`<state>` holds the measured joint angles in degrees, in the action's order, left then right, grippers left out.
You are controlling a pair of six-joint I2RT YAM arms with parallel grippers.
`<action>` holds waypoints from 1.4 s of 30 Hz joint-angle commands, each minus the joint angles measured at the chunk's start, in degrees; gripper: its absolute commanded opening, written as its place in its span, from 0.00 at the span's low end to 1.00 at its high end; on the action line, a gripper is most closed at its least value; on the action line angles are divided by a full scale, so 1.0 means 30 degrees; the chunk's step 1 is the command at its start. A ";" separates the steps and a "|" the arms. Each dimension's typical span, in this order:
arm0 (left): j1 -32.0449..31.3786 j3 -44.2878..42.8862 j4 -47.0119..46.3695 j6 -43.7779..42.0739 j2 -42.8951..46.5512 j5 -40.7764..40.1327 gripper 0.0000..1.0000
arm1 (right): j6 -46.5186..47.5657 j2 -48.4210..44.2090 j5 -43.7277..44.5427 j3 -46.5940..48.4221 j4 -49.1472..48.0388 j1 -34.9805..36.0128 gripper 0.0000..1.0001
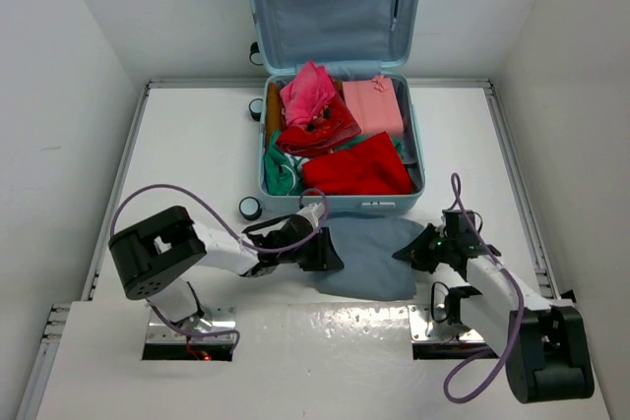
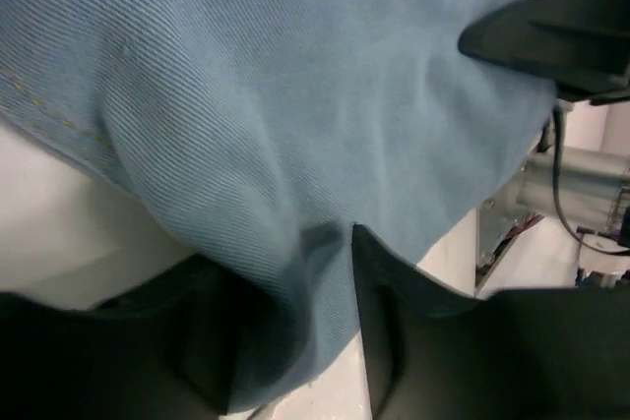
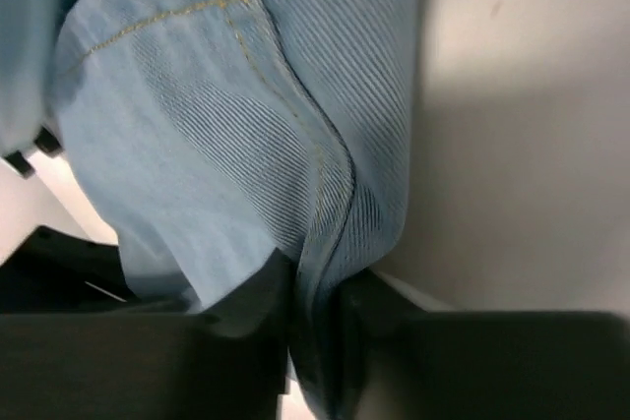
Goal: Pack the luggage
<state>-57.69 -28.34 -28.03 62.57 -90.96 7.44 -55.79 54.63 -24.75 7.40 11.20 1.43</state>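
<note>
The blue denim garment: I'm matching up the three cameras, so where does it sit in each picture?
Top external: the denim garment lies on the white table, lower centre, just before the luggage, between both arms' jaws.
Left wrist: fills the top and middle; a fold runs down between the jaws.
Right wrist: left and centre, its stitched seam pinched in the jaws.
Shared landmark: the white table.

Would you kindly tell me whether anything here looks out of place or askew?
Nothing looks damaged or spilled. The only thing out of place is the blue denim garment, lying rumpled on the table in front of the open suitcase rather than inside it; the left pincer is closing around a fold of it and the right pincer pinches one side.
</note>
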 commanded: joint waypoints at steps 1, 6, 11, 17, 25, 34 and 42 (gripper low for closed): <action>-0.0750 -0.0281 0.1137 -0.1627 0.0930 0.0302 0.41 | 0.1335 -0.0774 -0.0739 0.0399 0.2643 0.0957 0.04; -0.2709 -0.2503 0.3805 -0.5847 0.3947 -0.1043 0.00 | 0.3037 -0.3614 -0.3173 0.2537 0.4614 0.3474 0.00; -0.4002 -0.3735 0.4246 -1.0849 0.6672 -0.1776 0.00 | 0.5322 -0.5169 -0.3467 0.5464 0.5260 0.5440 0.00; -0.4441 -0.6663 0.4715 -1.7851 0.8991 -0.3298 0.00 | 0.8194 -0.5497 -0.1771 0.9893 0.3742 0.5968 0.00; 0.0327 -1.0997 0.4539 -2.3607 0.7735 -0.3887 0.00 | 1.3318 -0.1135 -0.0068 1.6487 0.0928 0.5007 0.00; 0.7179 -1.4373 0.5942 -2.1182 0.2584 -0.2867 0.00 | 1.1864 0.8196 -0.2384 1.9999 -0.1653 0.3009 0.00; 1.2109 -1.3584 0.9694 -1.7633 -0.1671 0.1145 0.05 | 1.1242 1.5856 -0.1390 2.4135 0.3677 0.2160 0.00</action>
<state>-25.52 -69.73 -2.35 6.74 -95.85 8.29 -22.55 100.29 -29.58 76.23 14.46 9.56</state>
